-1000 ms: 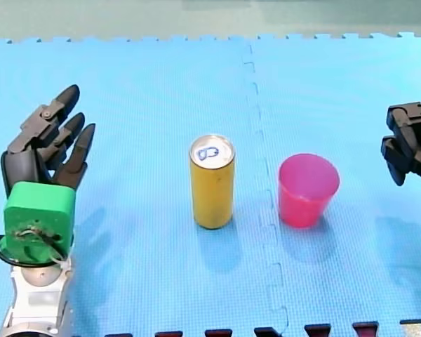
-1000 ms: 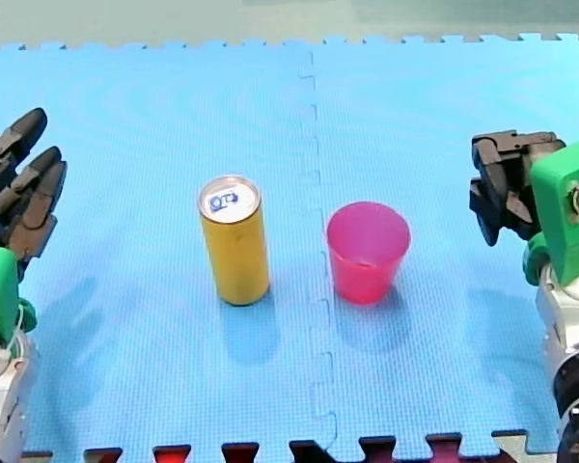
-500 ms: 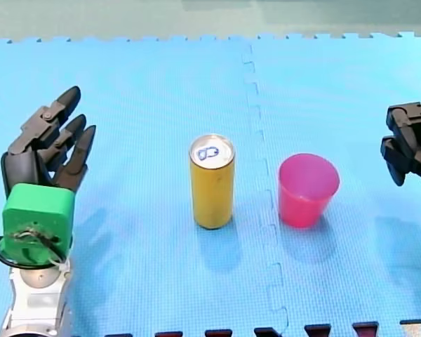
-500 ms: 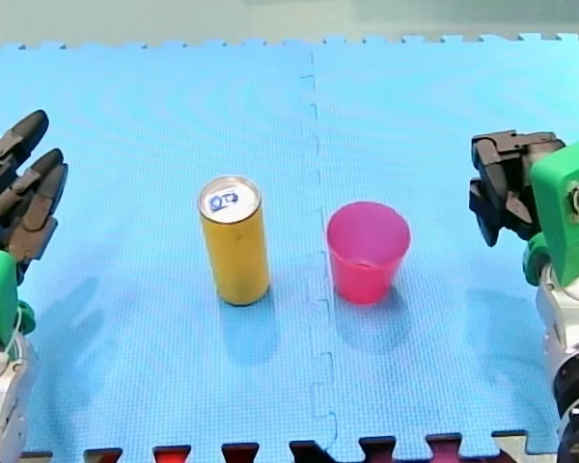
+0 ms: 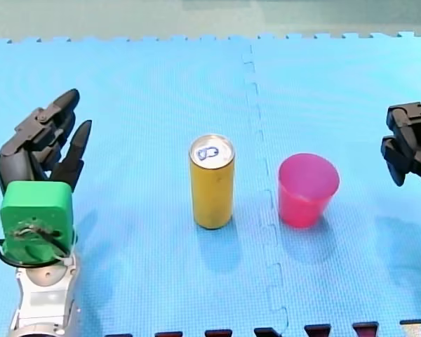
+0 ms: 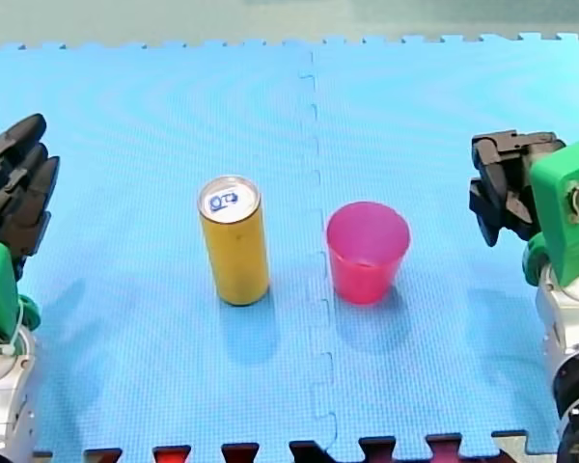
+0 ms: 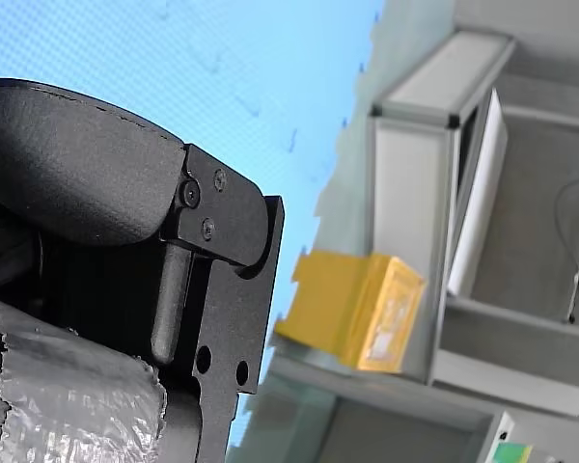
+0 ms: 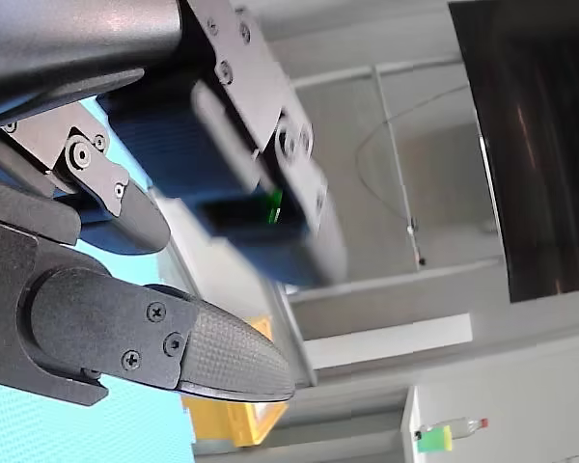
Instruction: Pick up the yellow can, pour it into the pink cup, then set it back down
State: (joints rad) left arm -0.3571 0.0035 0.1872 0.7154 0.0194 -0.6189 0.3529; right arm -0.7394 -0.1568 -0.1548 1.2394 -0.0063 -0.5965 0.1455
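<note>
Movement over the last second belongs to the left hand (image 5: 45,144) alone: at the near left of the mat it has drifted a little further toward the left edge and turned slightly, its fingers released and holding nothing. The right hand (image 6: 507,198) has stayed at the far right, fingers spread wide and holding nothing, well apart from both vessels. The tall yellow aluminium can (image 5: 212,186) has not shifted. It stands upright near the middle, untouched, with the pink plastic cup (image 5: 307,191) upright near it on its right, the two not touching. My reading is that the pick-up has not begun: the left hand's small move brings it no closer to the can, so reach, grasp and pour all lie ahead. Both things rest on a blue foam puzzle mat (image 5: 154,91) of interlocking tiles, whose toothed seam (image 5: 256,105) runs away from the robot between can and cup — a soft footing on which a tall can might tip if nudged. Beyond the mat's far edge lies a strip of pale grey-green floor (image 5: 196,17). The first wrist view looks past black finger parts to a grey shelf unit (image 7: 415,193) with a yellow box (image 7: 352,311) beside it; the second wrist view takes in a dark flat panel (image 8: 531,145) and a small bottle with a green label (image 8: 451,430).
</note>
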